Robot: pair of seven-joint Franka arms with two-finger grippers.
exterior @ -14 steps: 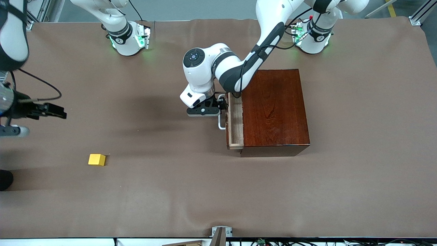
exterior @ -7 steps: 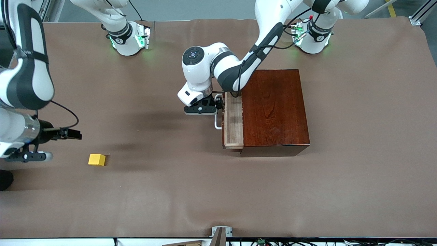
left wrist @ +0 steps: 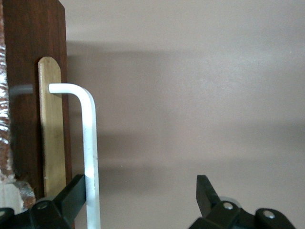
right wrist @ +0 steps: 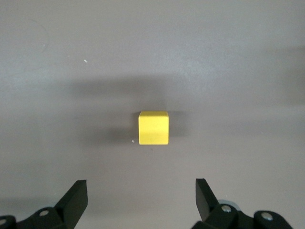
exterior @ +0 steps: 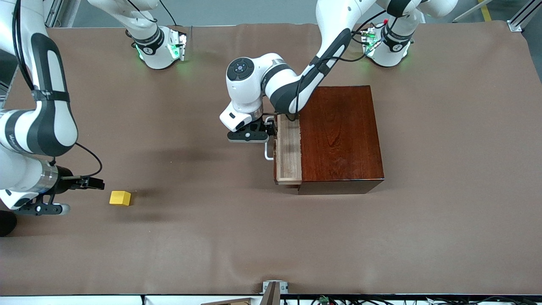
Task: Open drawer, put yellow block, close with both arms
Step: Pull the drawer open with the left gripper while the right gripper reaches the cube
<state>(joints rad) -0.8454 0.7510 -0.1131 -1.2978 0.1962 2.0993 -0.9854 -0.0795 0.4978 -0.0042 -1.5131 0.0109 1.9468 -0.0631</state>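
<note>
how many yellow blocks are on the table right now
1. The yellow block lies on the brown table toward the right arm's end, apart from the drawer. None shows in the drawer's visible part.

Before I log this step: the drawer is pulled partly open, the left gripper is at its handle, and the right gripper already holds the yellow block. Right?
Not quite. The right gripper is open and holds nothing; the yellow block lies on the table ahead of it, as the right wrist view shows. The drawer is partly open, with the left gripper at its handle.

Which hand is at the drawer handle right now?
The left hand, open, one finger against the drawer's white handle; the right hand is open near the yellow block.
</note>
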